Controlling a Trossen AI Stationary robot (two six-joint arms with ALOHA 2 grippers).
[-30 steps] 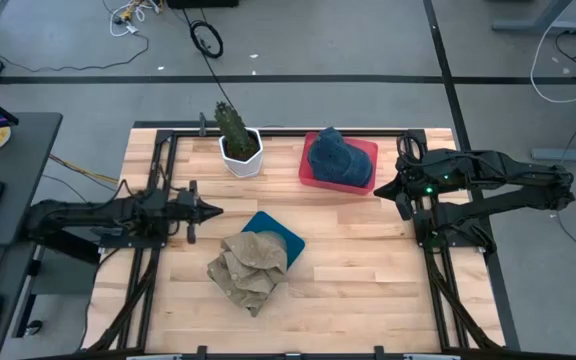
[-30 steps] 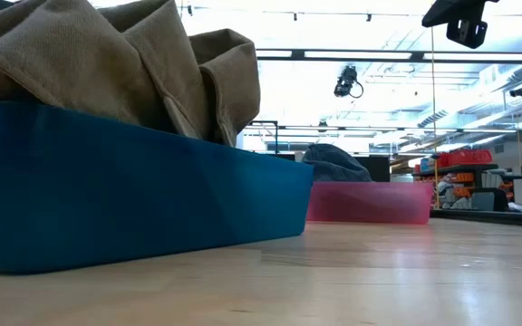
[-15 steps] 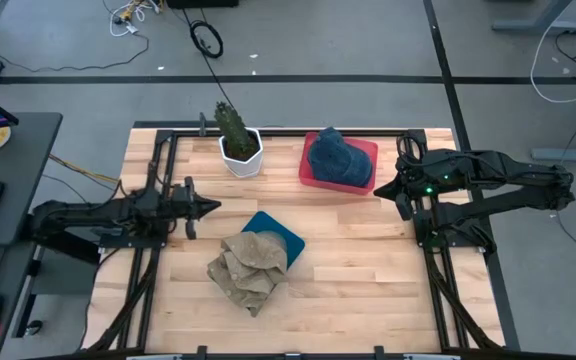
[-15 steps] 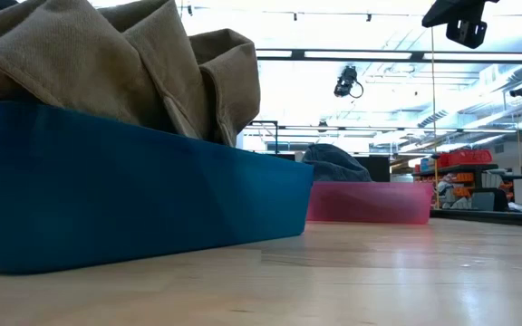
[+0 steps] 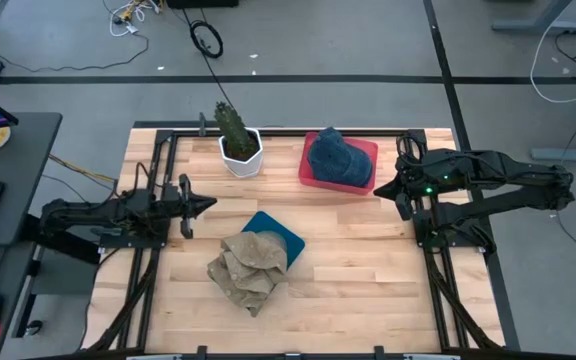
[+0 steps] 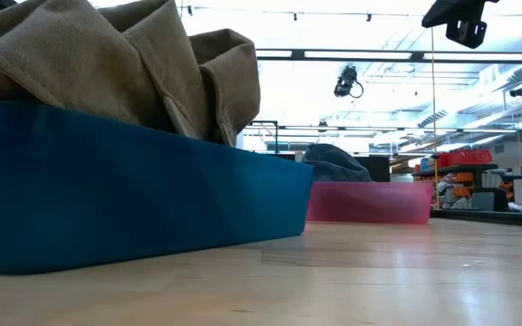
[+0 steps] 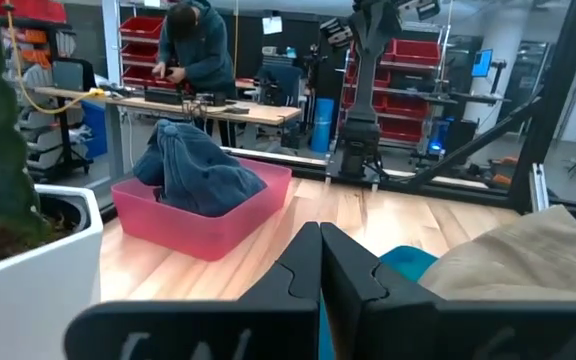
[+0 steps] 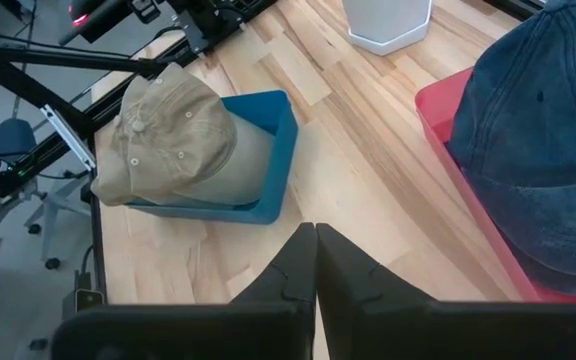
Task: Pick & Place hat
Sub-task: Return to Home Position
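A tan hat (image 5: pixel 250 268) lies crumpled in a blue tray (image 5: pixel 286 238) at the table's middle, spilling over the tray's near left rim. It also shows in the right wrist view (image 8: pixel 178 135) and the low view (image 6: pixel 107 54). A blue denim hat (image 5: pixel 336 158) sits in a red tray (image 5: pixel 368 147) at the far side. My left gripper (image 5: pixel 211 204) is shut and points level, left of the blue tray, with nothing in it. My right gripper (image 5: pixel 380 192) is shut and raised beside the red tray's right end, pointing down at a slant (image 8: pixel 315 232).
A cactus in a white pot (image 5: pixel 240 155) stands at the far edge, left of the red tray. Black frame rails (image 5: pixel 158 180) run along the table's left and right sides. Bare wood lies between the trays and near the front. A person (image 7: pixel 193 40) works at a bench beyond the table.
My left arm has risen a little and tipped up to level, with its gripper still shut. Both hats and both trays have stayed where they were.
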